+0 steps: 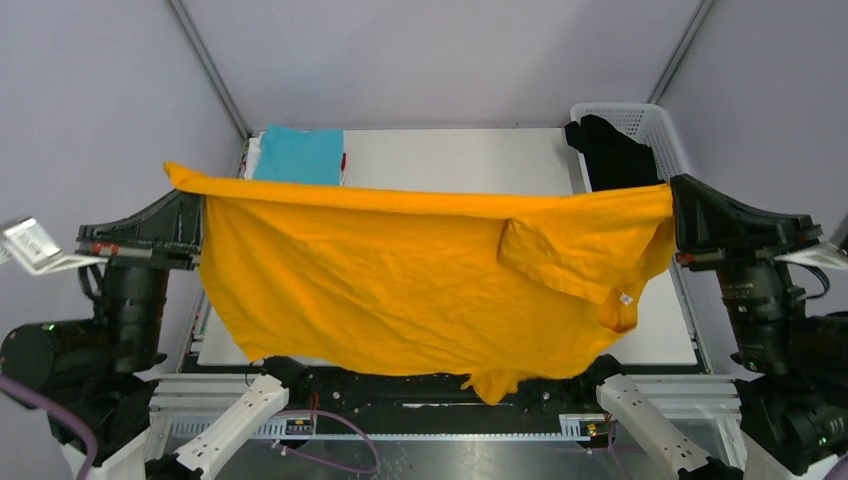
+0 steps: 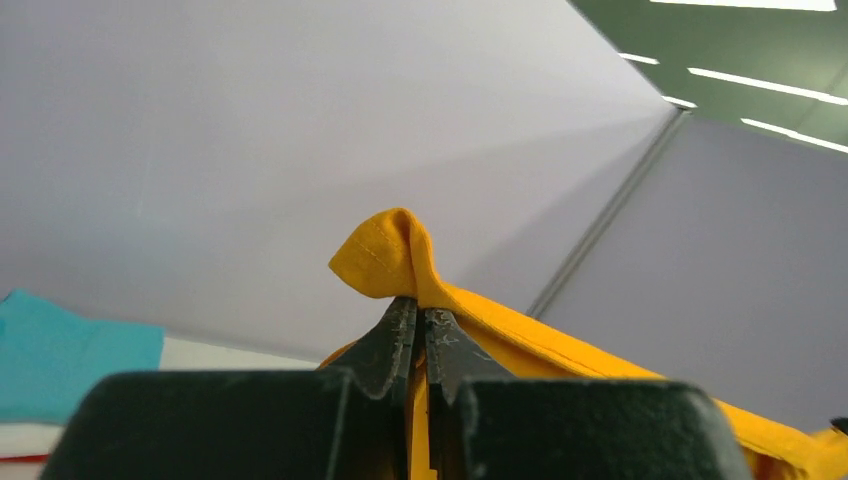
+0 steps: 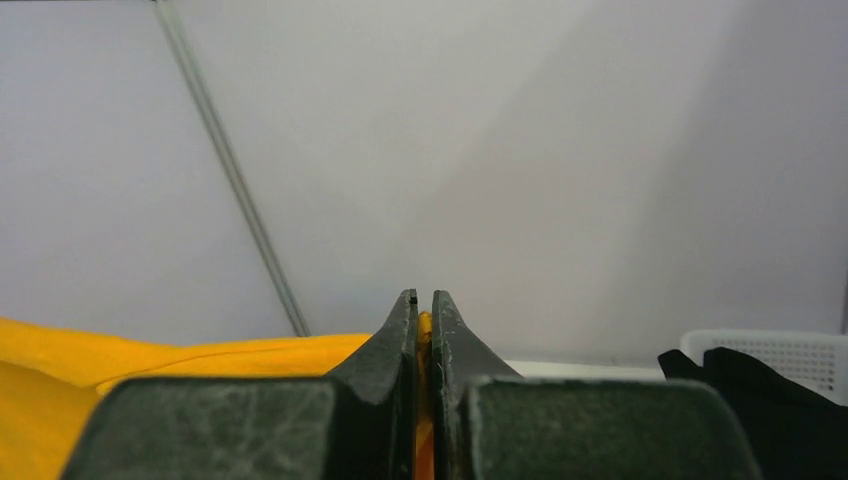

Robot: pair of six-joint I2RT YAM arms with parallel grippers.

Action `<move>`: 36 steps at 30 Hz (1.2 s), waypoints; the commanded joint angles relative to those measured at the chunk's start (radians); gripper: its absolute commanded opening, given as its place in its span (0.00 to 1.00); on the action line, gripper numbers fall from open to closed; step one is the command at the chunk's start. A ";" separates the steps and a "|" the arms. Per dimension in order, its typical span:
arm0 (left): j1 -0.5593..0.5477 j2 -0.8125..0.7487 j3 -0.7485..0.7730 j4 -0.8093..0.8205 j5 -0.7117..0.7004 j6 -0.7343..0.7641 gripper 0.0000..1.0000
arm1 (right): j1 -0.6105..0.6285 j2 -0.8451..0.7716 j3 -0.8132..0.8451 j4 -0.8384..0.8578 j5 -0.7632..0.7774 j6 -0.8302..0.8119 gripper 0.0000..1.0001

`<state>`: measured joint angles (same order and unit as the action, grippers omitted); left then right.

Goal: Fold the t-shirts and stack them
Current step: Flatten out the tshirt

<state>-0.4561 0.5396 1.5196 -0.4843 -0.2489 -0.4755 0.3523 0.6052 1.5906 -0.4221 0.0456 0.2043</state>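
Left gripper (image 2: 420, 308) and right gripper (image 3: 424, 298) clamp the mustard-orange t-shirt (image 1: 400, 285) by its stretched upper edge, mid-frame; I judge it light and limp.

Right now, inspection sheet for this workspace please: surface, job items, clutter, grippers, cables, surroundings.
Surface: white table, mostly hidden by the raised shirt.
Job's things: orange t-shirt hangs stretched between both arms, unfolded; turquoise t-shirt lies folded on a stack, far left.
Clutter: white basket far right, holding black cloth.
Grippers: left gripper and right gripper each shut on the orange shirt's edge.
Cables: purple cable by the near rail.
Surroundings: plain grey walls.
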 commanded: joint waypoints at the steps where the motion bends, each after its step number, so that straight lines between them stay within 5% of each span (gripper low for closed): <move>1: 0.004 0.149 -0.007 -0.004 -0.214 0.023 0.00 | -0.003 0.139 -0.017 -0.022 0.203 -0.058 0.00; 7: 0.039 0.495 -0.087 -0.039 -0.516 -0.014 0.00 | -0.006 0.399 -0.135 0.067 0.486 -0.092 0.00; 13: 0.245 0.887 -0.171 -0.063 -0.269 -0.150 0.00 | -0.051 0.750 -0.233 0.162 0.455 -0.011 0.00; 17: 0.283 1.129 -0.171 -0.016 -0.168 -0.165 0.21 | -0.072 1.041 -0.216 0.210 0.371 0.056 0.15; 20: 0.289 1.246 -0.088 -0.063 -0.160 -0.175 0.78 | -0.077 1.224 -0.083 0.114 0.353 0.107 0.61; 21: 0.290 1.265 -0.073 -0.072 -0.156 -0.175 0.94 | -0.079 1.264 -0.037 0.075 0.355 0.128 0.68; 24: 0.290 1.244 -0.076 -0.061 -0.133 -0.169 0.99 | -0.079 1.296 0.012 0.024 0.340 0.149 0.98; 32: 0.254 1.032 -0.317 0.089 0.139 -0.195 0.99 | -0.078 1.097 -0.247 0.031 0.143 0.195 0.97; 36: 0.164 0.977 -0.418 0.113 0.165 -0.206 0.99 | -0.078 1.047 -0.392 0.066 0.023 0.266 0.92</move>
<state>-0.2111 1.5631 1.1816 -0.4442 -0.1951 -0.6575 0.2783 1.6920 1.3083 -0.3752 0.2245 0.3809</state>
